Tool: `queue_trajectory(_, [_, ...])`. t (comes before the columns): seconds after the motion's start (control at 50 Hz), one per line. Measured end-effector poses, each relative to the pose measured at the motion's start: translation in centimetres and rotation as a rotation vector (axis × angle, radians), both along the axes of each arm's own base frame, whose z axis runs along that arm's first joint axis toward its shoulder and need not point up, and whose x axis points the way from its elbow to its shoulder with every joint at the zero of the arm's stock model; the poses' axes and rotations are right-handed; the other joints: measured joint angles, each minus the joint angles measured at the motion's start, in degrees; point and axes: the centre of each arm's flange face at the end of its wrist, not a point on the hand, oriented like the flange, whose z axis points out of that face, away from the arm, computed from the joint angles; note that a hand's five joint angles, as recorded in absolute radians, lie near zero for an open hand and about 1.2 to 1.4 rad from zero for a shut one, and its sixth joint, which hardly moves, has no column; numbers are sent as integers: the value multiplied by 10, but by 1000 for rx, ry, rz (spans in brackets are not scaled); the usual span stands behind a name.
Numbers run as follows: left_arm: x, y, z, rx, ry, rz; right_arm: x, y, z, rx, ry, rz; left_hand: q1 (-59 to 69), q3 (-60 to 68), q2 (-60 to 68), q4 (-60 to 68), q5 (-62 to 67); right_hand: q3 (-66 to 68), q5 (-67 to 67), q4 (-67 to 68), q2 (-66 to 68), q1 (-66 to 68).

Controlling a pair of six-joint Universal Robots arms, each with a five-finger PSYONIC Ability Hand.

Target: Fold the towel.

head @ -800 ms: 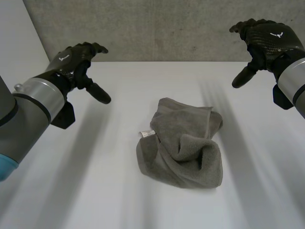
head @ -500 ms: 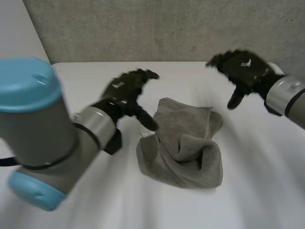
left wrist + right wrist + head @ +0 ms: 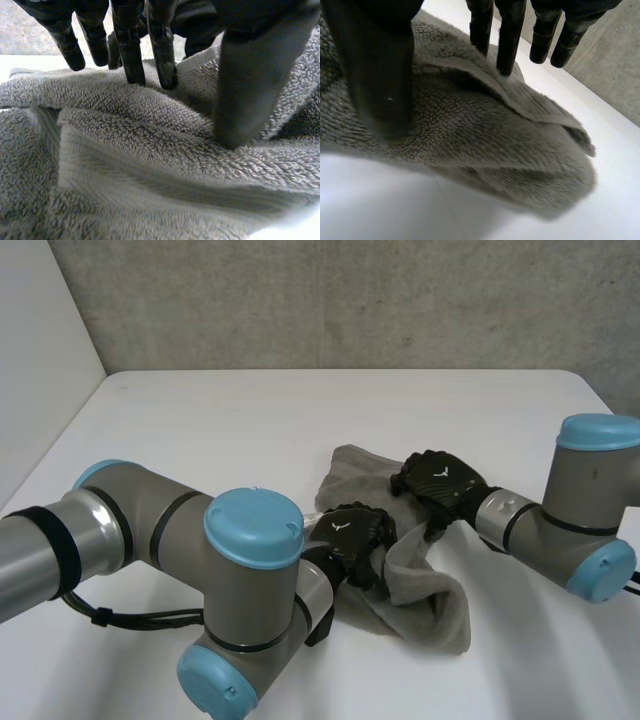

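Note:
A crumpled grey towel (image 3: 432, 592) lies in a heap on the middle of the white table (image 3: 200, 420). My left hand (image 3: 352, 538) rests on the heap's near left part. In the left wrist view its straight fingers (image 3: 127, 47) touch a raised fold of the towel (image 3: 150, 150) and its thumb (image 3: 250, 80) presses into the pile beside them. My right hand (image 3: 440, 480) sits on the heap's far right part. Its fingers (image 3: 510, 35) stand straight on a thin fold of the towel (image 3: 485, 135), with the thumb (image 3: 375, 65) down on the cloth. Both hands are open.
A small white label (image 3: 312, 517) sticks out at the towel's left edge, next to my left forearm. A grey concrete wall (image 3: 350, 300) backs the table, and a white wall (image 3: 40, 370) stands at the left. My left arm (image 3: 150, 540) stretches across the table's near left.
Both hands have dropped from raised places at the two sides onto the towel. The left arm has swung in across the front, the right arm in from the right.

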Motion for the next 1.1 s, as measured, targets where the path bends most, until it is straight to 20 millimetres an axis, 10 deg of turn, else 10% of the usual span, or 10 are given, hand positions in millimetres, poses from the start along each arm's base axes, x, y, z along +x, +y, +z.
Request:
queue_trajectory(0.18, [14,-11,9,-14,-14,67,11,0,6,47,-89,-18,164,0,159,0,165,0,387,0,354,378])
queue_trajectory(0.56, [74,-76,64,-182,-48,238,-2,37,96,13,-133,-34,-6,0,-10,0,-9,0,391,0,356,379])
queue_trajectory(0.84, [47,-19,65,-46,39,125,-3,14,55,5,-60,-175,-243,0,-265,0,-268,0,-213,0,-187,-177])
queue_trajectory(1.1, [28,13,69,-28,98,167,-10,39,69,8,-68,-146,-243,0,-265,0,-268,0,-223,0,-212,-219])
